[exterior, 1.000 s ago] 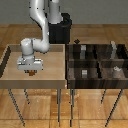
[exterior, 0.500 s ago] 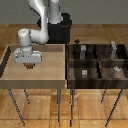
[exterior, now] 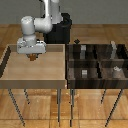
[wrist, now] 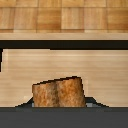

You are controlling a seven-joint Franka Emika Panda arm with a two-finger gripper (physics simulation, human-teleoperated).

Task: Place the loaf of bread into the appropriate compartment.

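Observation:
The loaf of bread (exterior: 33, 58) is a tiny brown block held between my gripper's (exterior: 33, 55) fingers, over the front part of the light wooden tray (exterior: 30, 77). In the wrist view the loaf (wrist: 57, 93) fills the lower middle, brown and crusty, with the tray floor (wrist: 100, 65) behind it. The gripper is shut on the loaf and holds it well above the tray floor. The dark compartment box (exterior: 95, 64) stands at the exterior view's right, apart from the gripper.
The compartment box holds small grey blocks, one in a front cell (exterior: 84, 73), one in a right cell (exterior: 116, 70), and others in back cells (exterior: 83, 49). The robot's black base (exterior: 61, 31) stands behind the tray. The tray has raised rims (exterior: 64, 62).
My gripper has risen from the tray floor and shifted slightly toward the exterior view's right, carrying the loaf with it.

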